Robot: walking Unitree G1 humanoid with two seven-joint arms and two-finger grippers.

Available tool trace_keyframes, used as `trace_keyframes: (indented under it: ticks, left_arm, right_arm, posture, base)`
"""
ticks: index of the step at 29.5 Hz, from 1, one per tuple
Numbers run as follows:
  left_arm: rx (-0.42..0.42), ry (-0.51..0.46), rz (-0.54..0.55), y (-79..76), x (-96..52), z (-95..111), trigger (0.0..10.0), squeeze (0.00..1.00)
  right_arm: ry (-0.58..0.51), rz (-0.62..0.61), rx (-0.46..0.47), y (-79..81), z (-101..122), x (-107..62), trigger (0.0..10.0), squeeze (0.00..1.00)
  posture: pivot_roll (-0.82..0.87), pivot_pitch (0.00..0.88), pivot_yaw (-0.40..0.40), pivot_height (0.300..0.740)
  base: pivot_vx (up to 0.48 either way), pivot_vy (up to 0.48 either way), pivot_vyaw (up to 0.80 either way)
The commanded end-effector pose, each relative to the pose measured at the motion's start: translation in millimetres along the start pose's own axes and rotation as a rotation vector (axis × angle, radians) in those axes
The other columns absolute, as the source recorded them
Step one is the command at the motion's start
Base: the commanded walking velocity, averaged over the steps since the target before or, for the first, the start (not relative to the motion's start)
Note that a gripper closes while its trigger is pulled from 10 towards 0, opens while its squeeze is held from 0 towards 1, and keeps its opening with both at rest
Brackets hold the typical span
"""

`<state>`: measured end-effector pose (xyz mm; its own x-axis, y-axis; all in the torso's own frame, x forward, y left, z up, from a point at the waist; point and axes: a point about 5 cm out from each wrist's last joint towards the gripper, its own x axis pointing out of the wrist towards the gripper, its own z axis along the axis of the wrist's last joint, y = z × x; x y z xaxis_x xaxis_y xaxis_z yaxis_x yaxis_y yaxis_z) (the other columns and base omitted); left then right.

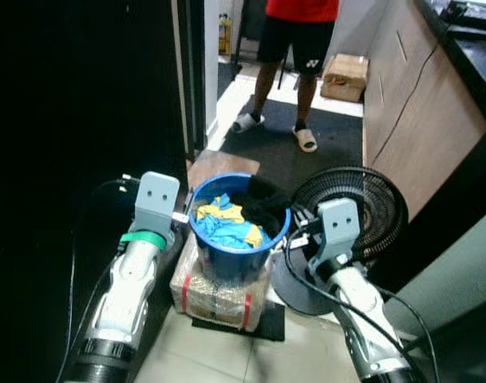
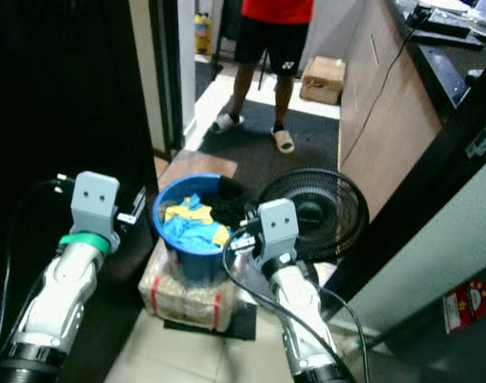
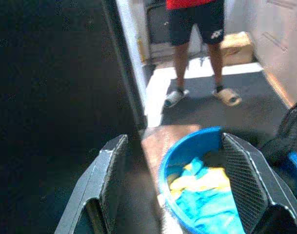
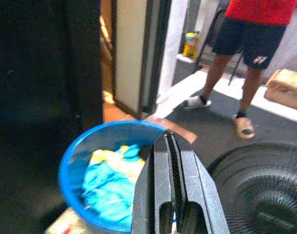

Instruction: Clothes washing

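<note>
The blue bucket (image 1: 239, 239) of clothes (image 1: 227, 223) sits on a wrapped box between the arms, left claw (image 3: 187, 185) apart, right claw (image 4: 172, 195) together; pickup stage, so next comes gripping the rim.

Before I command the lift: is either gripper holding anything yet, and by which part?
Nothing is held. The left gripper is open to the left of the round blue plastic bucket's rim. The right gripper is shut with nothing between its fingers, by the rim's other side.
</note>
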<state>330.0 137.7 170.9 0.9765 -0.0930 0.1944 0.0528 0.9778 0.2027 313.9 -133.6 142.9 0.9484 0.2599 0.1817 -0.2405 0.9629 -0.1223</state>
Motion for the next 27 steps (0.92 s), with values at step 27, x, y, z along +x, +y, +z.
trace_keyframes:
  ticks: [27]
  left_arm:
    - [0.008,0.035,0.022,4.8,-1.0,-7.2,10.0,0.00]
  right_arm:
    - [0.006,0.009,0.001,0.4,-1.6,-0.2,10.0,0.00]
  posture:
    - [0.06,0.019,0.003,0.740]
  base:
    - [0.381,0.000,0.00]
